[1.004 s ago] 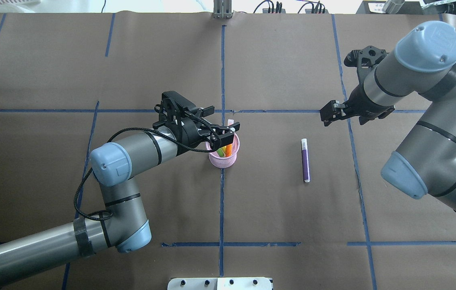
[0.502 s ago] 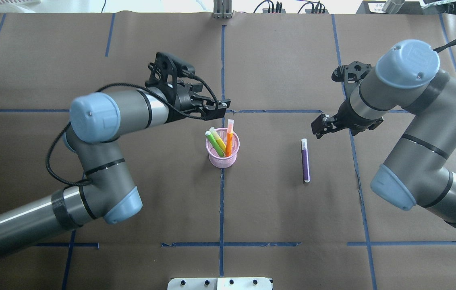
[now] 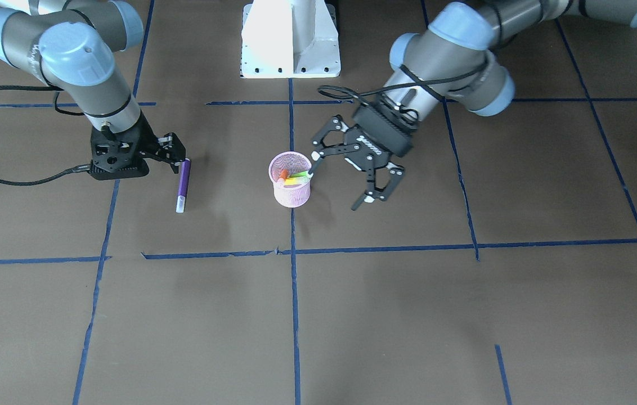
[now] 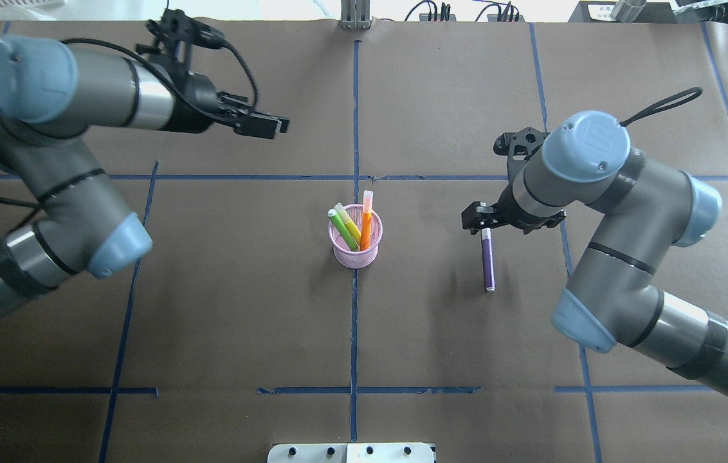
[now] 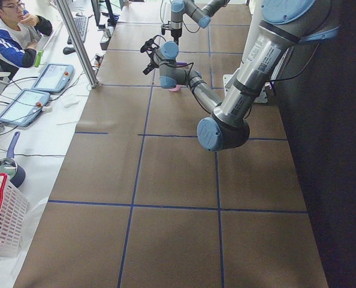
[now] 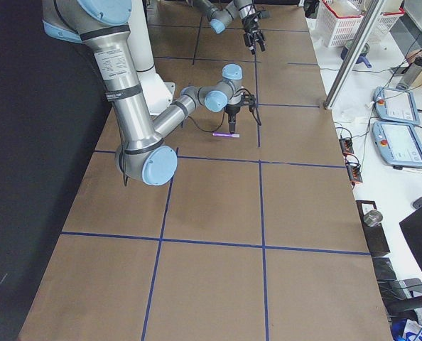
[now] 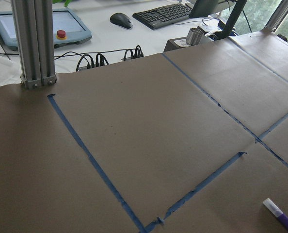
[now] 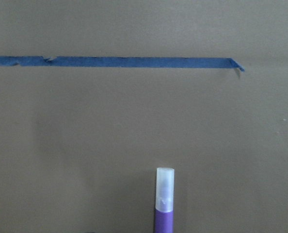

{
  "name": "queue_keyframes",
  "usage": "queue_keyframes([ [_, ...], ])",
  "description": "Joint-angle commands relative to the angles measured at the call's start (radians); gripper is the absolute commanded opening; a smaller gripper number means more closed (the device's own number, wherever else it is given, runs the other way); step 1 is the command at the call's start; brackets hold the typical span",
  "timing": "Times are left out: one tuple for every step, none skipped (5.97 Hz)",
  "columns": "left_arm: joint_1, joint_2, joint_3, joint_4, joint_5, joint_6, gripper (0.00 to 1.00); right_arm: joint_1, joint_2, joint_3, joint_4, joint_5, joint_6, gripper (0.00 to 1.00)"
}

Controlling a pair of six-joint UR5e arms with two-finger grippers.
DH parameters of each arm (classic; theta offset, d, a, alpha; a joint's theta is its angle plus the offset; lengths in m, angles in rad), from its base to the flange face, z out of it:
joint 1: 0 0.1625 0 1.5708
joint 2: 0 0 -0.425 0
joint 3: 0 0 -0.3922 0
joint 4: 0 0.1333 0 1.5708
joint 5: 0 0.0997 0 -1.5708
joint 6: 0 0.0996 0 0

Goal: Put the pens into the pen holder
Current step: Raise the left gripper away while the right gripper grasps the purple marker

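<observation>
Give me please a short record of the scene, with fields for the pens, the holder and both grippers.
stored: orange pen, green pen, both leaning in the pen holder
loose: purple pen, lying flat on the table, apart from the holder
left gripper: open, empty, away from the holder
right gripper: above the purple pen's cap end; open

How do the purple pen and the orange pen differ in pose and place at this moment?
The purple pen lies flat on the table; the orange pen stands nearly upright. The purple pen is outside the pen holder, apart from it; the orange pen is inside it, beside the green pen. One body is purple, the other orange. Both are slim markers with a pale translucent cap.
</observation>
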Motion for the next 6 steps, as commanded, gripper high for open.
queue_keyframes([
  [-0.076, 0.081, -0.034, 0.0, -0.114, 0.084, 1.0, -0.021, 0.03, -0.08, 0.05, -0.006, 0.03, 0.99],
  [-0.076, 0.083, -0.034, 0.0, -0.113, 0.086, 1.0, -0.019, 0.024, -0.08, 0.049, -0.006, 0.03, 0.99],
  [-0.076, 0.085, -0.034, -0.002, -0.113, 0.087, 1.0, -0.018, 0.019, -0.086, 0.047, -0.008, 0.03, 0.99],
  [-0.076, 0.088, -0.034, -0.003, -0.111, 0.087, 1.0, -0.018, 0.019, -0.096, 0.047, -0.006, 0.03, 0.98],
  [-0.076, 0.086, -0.032, -0.005, -0.108, 0.087, 1.0, -0.018, 0.019, -0.1, 0.047, -0.005, 0.03, 0.96],
  [-0.076, 0.088, -0.032, -0.01, -0.108, 0.087, 1.0, -0.018, 0.021, -0.107, 0.047, -0.005, 0.03, 0.93],
])
